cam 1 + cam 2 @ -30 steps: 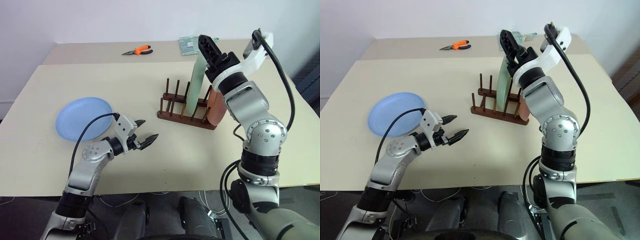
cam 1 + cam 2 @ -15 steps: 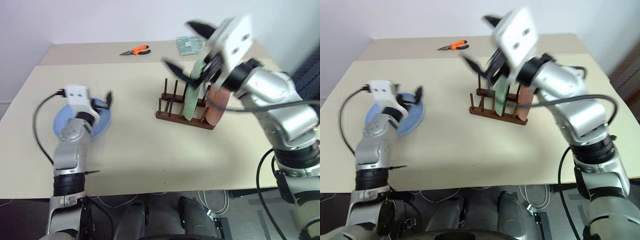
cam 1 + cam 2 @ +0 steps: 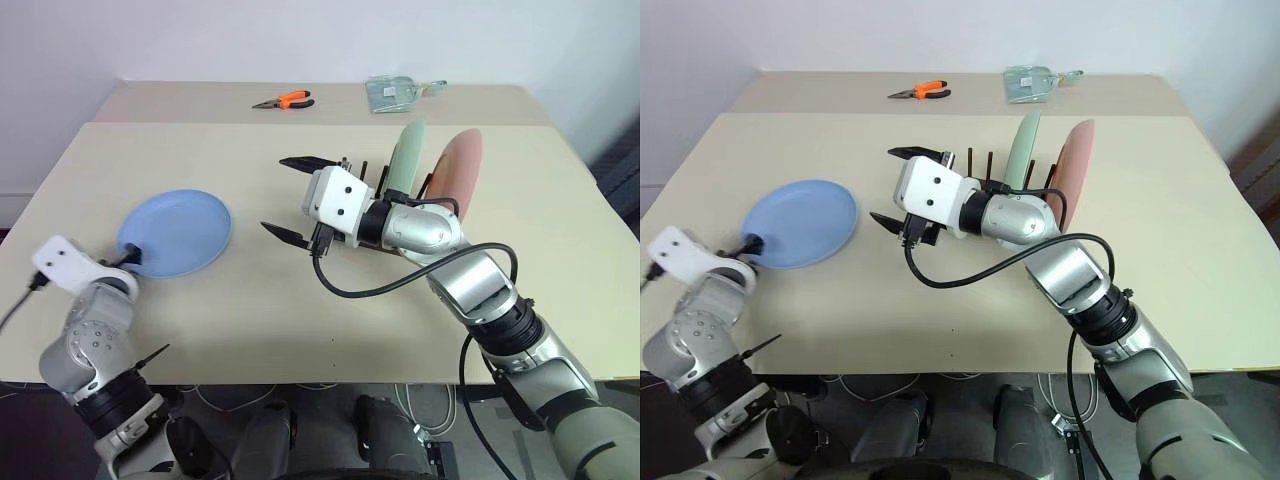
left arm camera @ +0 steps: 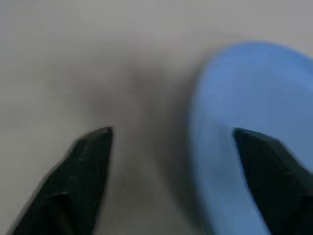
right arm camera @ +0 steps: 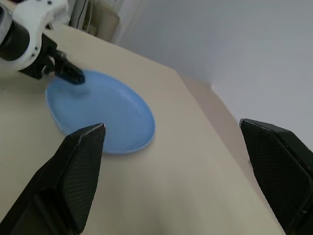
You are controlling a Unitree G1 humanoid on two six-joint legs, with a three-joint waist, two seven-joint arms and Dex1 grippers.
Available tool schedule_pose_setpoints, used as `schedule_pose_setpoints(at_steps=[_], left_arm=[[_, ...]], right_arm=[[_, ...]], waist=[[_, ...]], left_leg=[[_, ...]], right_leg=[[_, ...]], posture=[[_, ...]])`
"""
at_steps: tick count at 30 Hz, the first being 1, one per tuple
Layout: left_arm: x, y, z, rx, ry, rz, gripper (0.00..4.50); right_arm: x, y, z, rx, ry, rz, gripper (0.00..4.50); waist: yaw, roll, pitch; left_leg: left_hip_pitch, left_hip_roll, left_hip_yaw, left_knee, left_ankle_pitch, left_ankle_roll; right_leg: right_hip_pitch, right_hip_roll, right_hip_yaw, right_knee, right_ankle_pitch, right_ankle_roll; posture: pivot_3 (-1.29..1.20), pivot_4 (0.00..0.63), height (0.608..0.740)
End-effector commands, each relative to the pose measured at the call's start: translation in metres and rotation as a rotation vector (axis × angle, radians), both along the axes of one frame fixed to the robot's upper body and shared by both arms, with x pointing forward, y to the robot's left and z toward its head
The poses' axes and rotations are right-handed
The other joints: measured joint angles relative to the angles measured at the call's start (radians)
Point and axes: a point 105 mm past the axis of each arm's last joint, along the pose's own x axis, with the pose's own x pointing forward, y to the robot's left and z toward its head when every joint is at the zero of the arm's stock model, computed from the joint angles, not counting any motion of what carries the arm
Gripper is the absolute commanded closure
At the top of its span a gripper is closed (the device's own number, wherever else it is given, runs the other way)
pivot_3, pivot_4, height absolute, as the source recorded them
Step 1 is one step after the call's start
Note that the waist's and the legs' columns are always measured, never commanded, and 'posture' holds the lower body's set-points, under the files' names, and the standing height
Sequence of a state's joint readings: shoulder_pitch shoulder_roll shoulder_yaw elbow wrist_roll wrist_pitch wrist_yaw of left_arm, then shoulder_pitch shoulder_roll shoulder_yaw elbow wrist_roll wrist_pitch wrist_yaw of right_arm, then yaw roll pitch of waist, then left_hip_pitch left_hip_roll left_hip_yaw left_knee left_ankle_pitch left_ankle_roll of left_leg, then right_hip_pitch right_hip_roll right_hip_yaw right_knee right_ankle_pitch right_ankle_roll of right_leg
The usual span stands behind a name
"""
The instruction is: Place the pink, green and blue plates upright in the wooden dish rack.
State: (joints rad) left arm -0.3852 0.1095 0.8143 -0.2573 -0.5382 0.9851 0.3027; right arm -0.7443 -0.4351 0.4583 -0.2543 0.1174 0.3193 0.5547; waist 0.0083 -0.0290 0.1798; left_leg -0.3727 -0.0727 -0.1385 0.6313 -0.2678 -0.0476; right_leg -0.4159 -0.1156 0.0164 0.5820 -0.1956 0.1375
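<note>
The blue plate (image 3: pixel 176 232) lies flat on the table's left side. My left gripper (image 3: pixel 133 258) is at its near-left rim and stands open. In the left wrist view one fingertip (image 4: pixel 264 147) is over the plate (image 4: pixel 254 88) and the other is over bare table. My right gripper (image 3: pixel 290 197) is open and empty, hanging above the table between the blue plate and the wooden dish rack (image 3: pixel 980 170), pointing toward the plate (image 5: pixel 105 115). The green plate (image 3: pixel 405 160) and the pink plate (image 3: pixel 457 170) stand upright in the rack, which my right arm partly hides.
Orange-handled pliers (image 3: pixel 283 100) and a clear packet (image 3: pixel 395 92) lie on the rear table, beyond a seam. The table's near edge runs just behind my left arm.
My left gripper swung left to the blue plate's near rim. My right gripper left the green plate standing in the rack, rolled, and swung left and down toward the blue plate.
</note>
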Motion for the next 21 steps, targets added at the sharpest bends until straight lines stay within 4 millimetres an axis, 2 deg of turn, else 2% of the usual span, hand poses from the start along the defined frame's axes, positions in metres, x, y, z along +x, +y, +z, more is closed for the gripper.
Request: schedule_pose_setpoints(at_steps=[1, 3, 4, 5, 6, 8, 14, 18, 21], left_arm=[[0.003, -0.003, 0.007, -0.079, -0.065, -0.004, 2.24], [0.007, -0.004, 0.008, -0.105, -0.081, -0.01, 3.27], [0.013, -0.007, 0.016, -0.082, -0.108, -0.037, 3.83], [0.02, -0.011, 0.026, -0.042, -0.146, -0.078, 4.31], [0.029, -0.022, 0.047, 0.039, -0.216, -0.157, 4.42], [0.039, -0.047, 0.082, 0.163, -0.338, -0.299, 4.42], [0.049, -0.107, 0.156, 0.451, -0.548, -0.544, 4.42], [0.047, -0.128, 0.186, 0.483, -0.633, -0.615, 4.42], [0.043, -0.139, 0.2, 0.475, -0.677, -0.648, 4.42]], right_arm=[[-0.001, -0.004, 0.012, 0.03, -0.049, -0.007, 0.0], [0.001, -0.006, 0.011, 0.026, -0.042, -0.016, 0.0], [0.002, -0.008, 0.009, 0.015, -0.045, -0.028, 0.0], [0.004, -0.01, 0.007, 0.0, -0.052, -0.037, 0.0], [0.004, -0.011, 0.005, -0.023, -0.068, -0.044, 0.0], [0.003, -0.011, 0.002, -0.059, -0.104, -0.045, 0.0], [0.006, -0.005, -0.003, -0.167, -0.252, -0.047, 0.0], [0.023, 0.002, 0.0, -0.22, -0.362, -0.082, 0.0], [0.034, 0.006, -0.003, -0.275, -0.418, -0.094, 0.0]], waist=[[0.0, 0.0, 0.0], [0.0, 0.0, 0.0], [0.0, 0.0, 0.0], [0.0, 0.0, 0.0], [0.0, 0.0, 0.0], [0.004, -0.002, 0.001], [-0.001, -0.001, 0.001], [-0.026, -0.001, 0.001], [-0.029, -0.001, 0.001]], left_leg=[[0.0, 0.0, 0.0, 0.0, 0.0, 0.0], [0.0, 0.0, 0.0, 0.0, 0.0, 0.0], [0.0, 0.0, 0.0, 0.0, 0.0, 0.0], [0.0, 0.0, 0.0, 0.0, 0.0, 0.0], [0.0, 0.0, 0.0, 0.0, 0.0, 0.0], [-0.001, 0.0, 0.0, 0.0, 0.0, -0.001], [-0.001, 0.0, 0.001, -0.001, 0.0, -0.001], [0.0, 0.0, 0.002, -0.002, 0.001, -0.001], [0.0, 0.001, 0.002, -0.003, 0.002, -0.003]], right_leg=[[0.0, 0.001, 0.0, 0.0, 0.0, 0.0], [0.0, 0.001, 0.0, 0.0, 0.0, 0.0], [0.0, 0.001, 0.0, 0.0, 0.0, 0.0], [0.0, 0.001, 0.0, 0.0, 0.0, 0.0], [0.0, 0.001, 0.0, 0.0, 0.0, 0.0], [-0.001, 0.001, 0.0, 0.0, 0.0, -0.001], [0.0, 0.001, 0.001, -0.002, 0.001, -0.001], [-0.001, 0.001, 0.001, -0.001, 0.001, -0.001], [-0.003, 0.002, 0.002, 0.0, 0.001, -0.002]], posture=[[0.0, 0.15, 0.74], [0.0, 0.15, 0.74], [0.0, 0.15, 0.74], [0.0, 0.15, 0.74], [0.0, 0.15, 0.74], [0.0, 0.15, 0.74], [0.0, 0.15, 0.74], [0.0, 0.15, 0.74], [0.0, 0.15, 0.74]])
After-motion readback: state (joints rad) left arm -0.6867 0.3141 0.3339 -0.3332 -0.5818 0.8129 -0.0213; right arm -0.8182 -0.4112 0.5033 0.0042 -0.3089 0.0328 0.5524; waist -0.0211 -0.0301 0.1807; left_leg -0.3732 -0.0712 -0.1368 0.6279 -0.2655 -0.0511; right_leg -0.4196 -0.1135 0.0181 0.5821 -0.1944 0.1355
